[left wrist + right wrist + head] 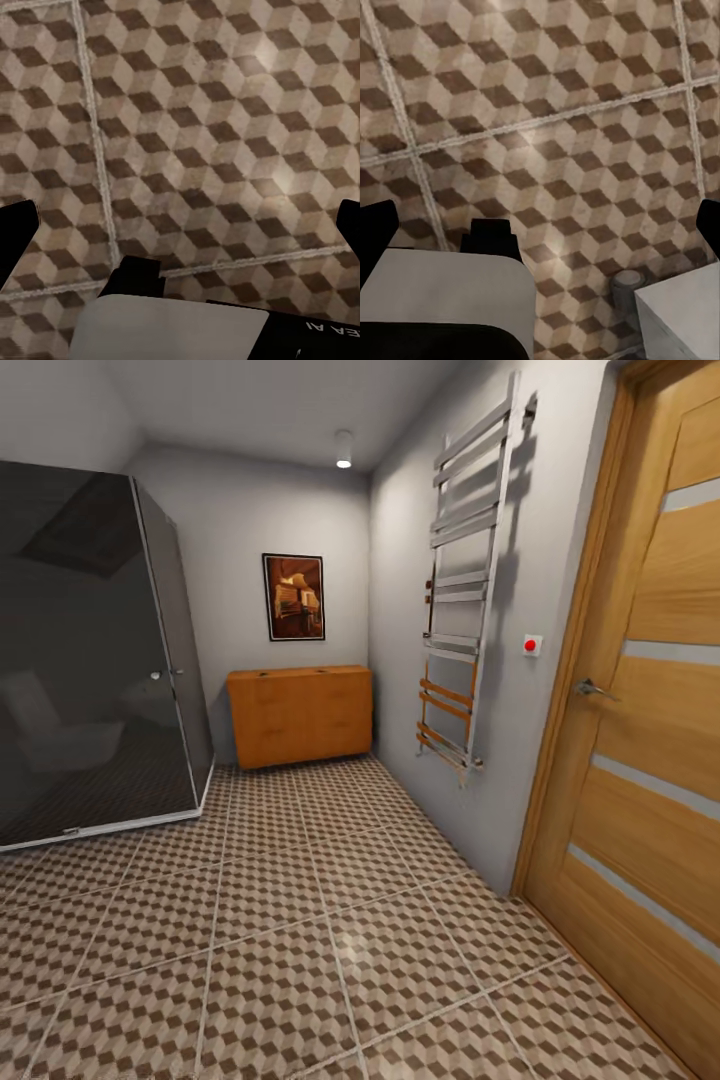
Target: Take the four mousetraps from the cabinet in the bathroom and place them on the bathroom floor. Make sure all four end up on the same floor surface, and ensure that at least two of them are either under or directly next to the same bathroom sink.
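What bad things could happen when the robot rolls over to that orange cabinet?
It might bump the dark glass shower cabin beside the path, or brush the towel rail sticking out from the wall. The cabinet stands in a tight corner, so both arms may be cramped pulling its drawers. Small dark things, likely mousetraps, show on top of the cabinet.

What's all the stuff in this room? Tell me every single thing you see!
cabinet: one, orange-brown, against the far wall
likely mousetraps: small, dark, on top of the cabinet
bathroom floor: brown, beige and white cube tiles, all across the room
shower cubicle: one, dark glass, far left corner
picture: one, dark frame, on the wall above the cabinet
towel rail: one, silver, right wall
red button: one, on a white plate by the door
door: one, wooden, right side
ceiling light: one, lit
left claw: black fingers apart, over tiles
right claw: black fingers apart, over tiles
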